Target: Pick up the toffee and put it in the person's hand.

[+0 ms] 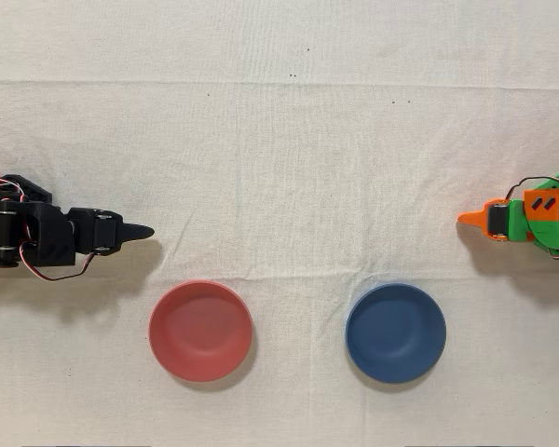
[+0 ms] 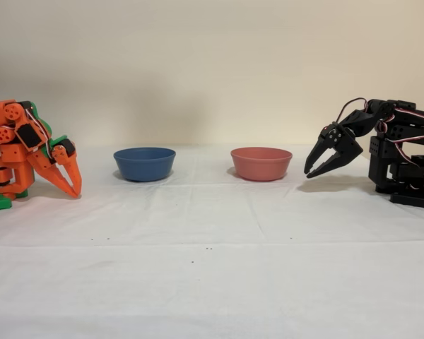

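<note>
Gripper: the black arm's gripper [image 2: 312, 169] hangs folded at the right of the fixed view, tips pointing down and toward the bowls, above the cloth; its fingers stand slightly apart with nothing between them.
Same gripper from above: a dark point [image 1: 142, 232] at the left edge, tips looking nearly together.
Red bowl [image 2: 261, 163]: nearest the gripper, just beside its tips in the fixed view.
Blue bowl [image 2: 144, 163]: beyond the red one, apart from it.
Orange arm [image 2: 30, 155]: idle at the far side.
White cloth [image 2: 212, 233]: lightly wrinkled, a few dark specks.
Toffee: cannot be made out anywhere.
</note>
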